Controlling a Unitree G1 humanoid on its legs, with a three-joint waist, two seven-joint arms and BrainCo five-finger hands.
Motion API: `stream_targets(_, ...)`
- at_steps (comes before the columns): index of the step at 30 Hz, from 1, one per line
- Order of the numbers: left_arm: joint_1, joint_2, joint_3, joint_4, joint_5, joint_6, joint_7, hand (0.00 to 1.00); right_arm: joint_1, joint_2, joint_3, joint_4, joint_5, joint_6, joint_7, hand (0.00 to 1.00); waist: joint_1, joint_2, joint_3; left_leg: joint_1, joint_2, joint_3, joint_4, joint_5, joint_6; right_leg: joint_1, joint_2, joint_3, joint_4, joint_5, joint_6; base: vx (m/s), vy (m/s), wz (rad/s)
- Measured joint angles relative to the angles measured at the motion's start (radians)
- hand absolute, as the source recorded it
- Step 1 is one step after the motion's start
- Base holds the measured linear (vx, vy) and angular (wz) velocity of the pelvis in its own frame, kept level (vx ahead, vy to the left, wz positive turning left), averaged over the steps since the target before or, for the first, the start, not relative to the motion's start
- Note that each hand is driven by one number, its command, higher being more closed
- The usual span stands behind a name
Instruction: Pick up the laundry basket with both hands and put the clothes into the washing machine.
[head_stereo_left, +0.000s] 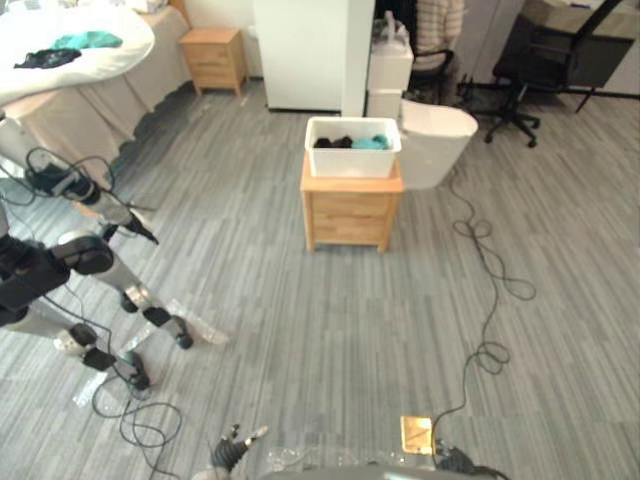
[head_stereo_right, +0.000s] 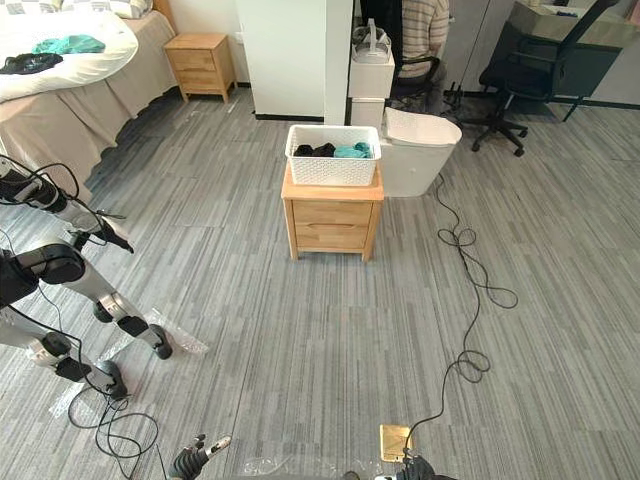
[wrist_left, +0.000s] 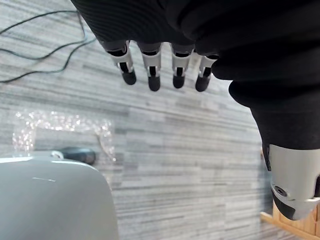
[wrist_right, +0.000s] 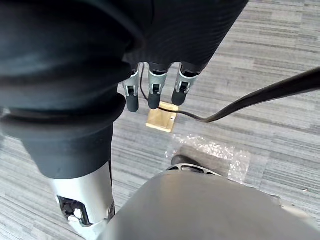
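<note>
A white laundry basket (head_stereo_left: 352, 147) with black and teal clothes in it stands on a small wooden cabinet (head_stereo_left: 350, 212) across the room. Right beside it sits a white toilet, its lid down. My left hand (head_stereo_left: 230, 452) hangs low at the near edge, far from the basket. In the left wrist view its fingers (wrist_left: 152, 75) hang straight over the grey floor and hold nothing. My right hand (head_stereo_left: 456, 461) also hangs low by my side. Its fingers (wrist_right: 155, 95) are relaxed above a brass floor plate (wrist_right: 161, 119) and empty.
Another robot (head_stereo_left: 60, 270) stands on the floor at the left with cables around it. A bed (head_stereo_left: 70, 60) with clothes on it stands back left beside a nightstand (head_stereo_left: 212, 57). A black cable (head_stereo_left: 490, 290) snakes along the right. An office chair (head_stereo_left: 520, 80) and a seated person (head_stereo_right: 425, 30) are behind.
</note>
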Motion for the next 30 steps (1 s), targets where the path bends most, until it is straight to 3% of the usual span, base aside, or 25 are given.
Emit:
stream_targets(14, -0.002, 0.003, 0.001, 0.000, -0.002, 0.000, 0.001, 0.00, -0.006, 0.003, 0.000, 0.000, 0.001, 0.000, 0.001, 0.00, 0.000, -0.003, 0.005, -0.003, -0.010, -0.014, -0.011, 0.012, -0.015, 0.000, -0.010, -0.022, 0.002, 0.000, 0.000, -0.02, -0.001, 0.03)
stream_targets(17, -0.002, 0.003, 0.001, 0.001, -0.009, 0.001, 0.001, 0.00, -0.008, 0.002, 0.000, 0.000, 0.004, 0.000, 0.001, 0.00, 0.000, 0.000, 0.008, -0.008, -0.011, -0.026, -0.020, 0.024, 0.002, -0.002, -0.011, -0.035, 0.002, 0.000, 0.000, -0.05, -0.010, 0.15)
stream_targets(24, -0.002, 0.001, 0.005, -0.002, -0.017, 0.001, 0.001, 0.00, -0.008, 0.001, 0.000, -0.001, 0.009, 0.000, 0.001, 0.00, 0.003, 0.001, 0.013, -0.023, -0.011, -0.062, -0.024, 0.042, -0.001, -0.001, -0.009, -0.073, 0.001, -0.004, -0.012, -0.05, -0.016, 0.17)
stream_targets(26, -0.002, -0.003, 0.039, -0.005, -0.017, 0.001, 0.001, 0.00, -0.014, 0.004, 0.002, -0.001, 0.009, 0.000, 0.001, 0.00, 0.003, -0.006, 0.023, -0.056, -0.010, -0.066, 0.034, 0.016, -0.007, 0.002, -0.008, -0.076, 0.002, -0.012, -0.029, -0.06, -0.025, 0.10)
stream_targets(28, -0.009, -0.010, 0.083, -0.012, -0.019, 0.001, 0.001, 0.00, -0.029, 0.004, 0.004, -0.008, 0.008, 0.000, 0.002, 0.00, 0.003, -0.007, 0.068, -0.116, 0.003, -0.061, 0.213, -0.055, -0.024, 0.017, 0.002, -0.078, 0.015, -0.033, -0.058, -0.07, -0.044, 0.08)
stream_targets(29, -0.008, -0.011, 0.108, -0.029, -0.027, 0.002, 0.001, 0.00, -0.027, 0.003, 0.008, -0.027, 0.008, -0.001, 0.002, 0.00, 0.009, -0.010, 0.096, -0.231, 0.021, -0.017, 0.466, -0.072, -0.034, 0.016, 0.006, -0.076, 0.038, -0.054, -0.081, -0.10, -0.052, 0.00)
stream_targets(30, -0.007, -0.012, 0.112, -0.033, -0.029, 0.003, 0.001, 0.00, -0.025, -0.001, 0.012, -0.030, 0.008, -0.001, 0.002, 0.00, 0.017, -0.008, 0.102, -0.272, 0.036, 0.011, 0.546, -0.066, -0.043, 0.017, 0.008, -0.070, 0.047, -0.059, -0.087, -0.10, -0.043, -0.16)
